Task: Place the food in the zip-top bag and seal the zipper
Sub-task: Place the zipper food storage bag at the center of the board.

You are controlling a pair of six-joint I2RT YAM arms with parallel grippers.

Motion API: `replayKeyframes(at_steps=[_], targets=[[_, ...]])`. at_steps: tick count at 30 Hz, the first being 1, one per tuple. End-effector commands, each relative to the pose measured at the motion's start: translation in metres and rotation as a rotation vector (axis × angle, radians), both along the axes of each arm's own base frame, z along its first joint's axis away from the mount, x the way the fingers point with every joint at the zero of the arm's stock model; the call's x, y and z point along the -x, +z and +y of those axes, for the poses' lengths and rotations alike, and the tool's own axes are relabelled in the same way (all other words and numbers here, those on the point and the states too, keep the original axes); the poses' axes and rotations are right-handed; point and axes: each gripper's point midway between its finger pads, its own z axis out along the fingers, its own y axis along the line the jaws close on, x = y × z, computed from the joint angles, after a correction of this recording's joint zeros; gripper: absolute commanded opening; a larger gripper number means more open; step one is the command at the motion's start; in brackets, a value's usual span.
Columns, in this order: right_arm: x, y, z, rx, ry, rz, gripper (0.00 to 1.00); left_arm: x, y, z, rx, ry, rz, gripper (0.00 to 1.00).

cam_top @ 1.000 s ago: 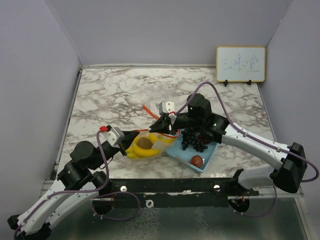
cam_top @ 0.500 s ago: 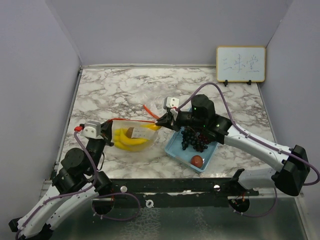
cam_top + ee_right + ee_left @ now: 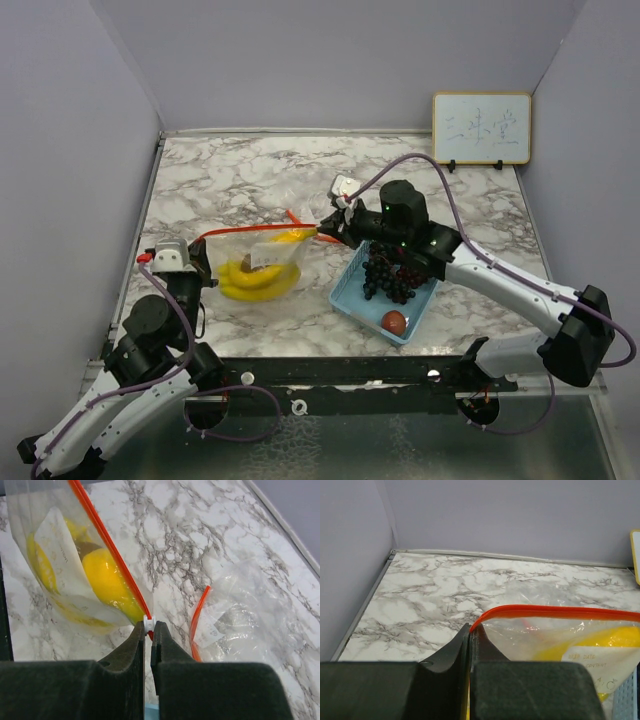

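The left jaws are clenched on the left end of the zip-top bag's (image 3: 255, 262) orange zipper (image 3: 255, 232). The right jaws are clenched on its right end, at the white slider (image 3: 148, 622), so the zipper runs as a taut line between them above the desk (image 3: 240, 185). The bunch of yellow bananas (image 3: 250, 285) sits inside the bag, low against its bottom edge. Whether that edge touches the desk cannot be told.

The bag's right side is just beside the left rim of the light blue basket (image 3: 352, 302). The basket holds the dark purple grapes (image 3: 388, 277) and the small red round fruit (image 3: 394, 321), and the right arm passes over its far end. The left jaws stand near the desk's left edge and the wall.

A second clear bag (image 3: 235, 615) lies flat beyond the right jaws. Past it the marble top runs on to the back wall and the whiteboard (image 3: 481, 128) at the right corner.
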Motion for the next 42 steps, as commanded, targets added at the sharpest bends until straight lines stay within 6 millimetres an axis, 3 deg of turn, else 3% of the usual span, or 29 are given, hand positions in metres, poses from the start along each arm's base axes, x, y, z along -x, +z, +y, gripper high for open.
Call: replayKeyframes(at_steps=[1, 2, 4, 8, 11, 12, 14, 20, 21, 23, 24, 28, 35, 38, 42], targets=[[-0.022, 0.023, -0.012, -0.008, -0.106, -0.032, 0.02, 0.007, 0.016, 0.034, 0.080, 0.160, -0.034, 0.00], [-0.019, 0.023, -0.009, -0.014, -0.085, -0.024, 0.09, 0.007, 0.016, 0.035, 0.090, 0.159, -0.040, 0.00], [-0.018, 0.021, -0.002, -0.027, -0.063, 0.005, 0.34, 0.008, 0.018, 0.036, 0.113, 0.162, -0.060, 0.00], [-0.026, 0.031, 0.005, -0.106, -0.119, 0.061, 0.75, 0.007, 0.023, 0.037, 0.195, 0.179, -0.098, 0.00], [-0.045, 0.038, 0.002, -0.140, -0.241, 0.109, 0.88, 0.003, 0.024, 0.037, 0.269, 0.211, -0.107, 0.00], [-0.054, 0.042, 0.000, -0.137, -0.296, 0.115, 0.88, 0.002, 0.023, 0.038, 0.302, 0.232, -0.109, 0.00], [-0.074, 0.028, -0.006, -0.084, -0.399, 0.148, 0.88, -0.001, 0.022, 0.037, 0.352, 0.252, -0.120, 0.00], [-0.110, -0.025, -0.009, 0.047, -0.527, 0.201, 0.87, -0.014, 0.003, 0.021, 0.389, 0.239, -0.102, 0.01], [-0.115, -0.034, -0.010, 0.067, -0.548, 0.202, 0.87, -0.016, 0.000, 0.018, 0.389, 0.231, -0.096, 0.13], [-0.124, -0.053, -0.009, 0.113, -0.573, 0.213, 0.87, -0.017, -0.004, 0.017, 0.398, 0.243, -0.080, 0.75], [-0.127, -0.061, -0.007, 0.134, -0.572, 0.219, 0.87, -0.016, -0.004, 0.020, 0.408, 0.265, -0.069, 0.95], [-0.139, -0.102, 0.001, 0.216, -0.565, 0.244, 0.87, -0.014, 0.004, 0.021, 0.386, 0.261, -0.039, 0.99], [-0.156, -0.172, -0.002, 0.349, -0.583, 0.312, 0.87, -0.005, 0.053, -0.024, 0.305, -0.091, -0.152, 0.99], [-0.157, -0.192, -0.007, 0.385, -0.606, 0.326, 0.86, 0.006, 0.076, -0.038, 0.296, -0.217, -0.213, 0.99], [-0.160, -0.207, -0.016, 0.405, -0.655, 0.341, 0.74, 0.014, 0.091, -0.068, 0.243, -0.381, -0.225, 0.99]])
